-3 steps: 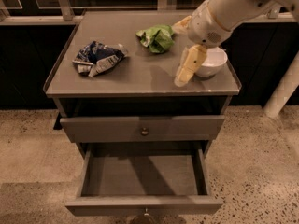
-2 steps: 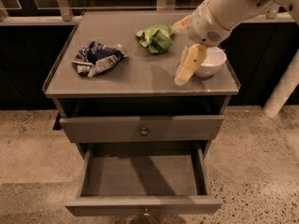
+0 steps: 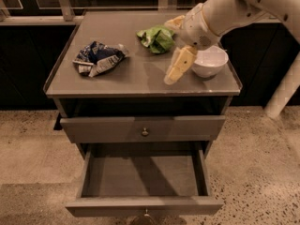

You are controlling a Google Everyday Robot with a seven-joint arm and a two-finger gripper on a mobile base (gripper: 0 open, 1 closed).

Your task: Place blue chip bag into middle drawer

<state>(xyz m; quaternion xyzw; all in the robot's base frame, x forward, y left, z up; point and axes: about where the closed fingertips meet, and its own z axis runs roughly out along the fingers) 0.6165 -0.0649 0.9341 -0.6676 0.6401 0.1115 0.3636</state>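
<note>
The blue chip bag (image 3: 98, 57) is seen crumpled at 9 o'clock on the cabinet top (image 3: 136, 81), well apart from the gripper (image 3: 179, 64), which is held over the top at 3 o'clock, just beside the white bowl (image 3: 210, 62). A green foil bag (image 3: 157, 38) lies at 1 o'clock. At 6 o'clock, the middle drawer (image 3: 140, 177) is seen pulled open.

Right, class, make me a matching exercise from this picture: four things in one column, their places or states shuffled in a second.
1 wrinkled dark-blue foil chip bag
2 round white bowl
3 wide grey middle drawer
4 robot's tan gripper

A pulled open, floor showing
B left part of the tabletop
C open, above the tabletop beside the green foil bag
D right edge of the tabletop

Pairs: 1-B, 2-D, 3-A, 4-C
</note>
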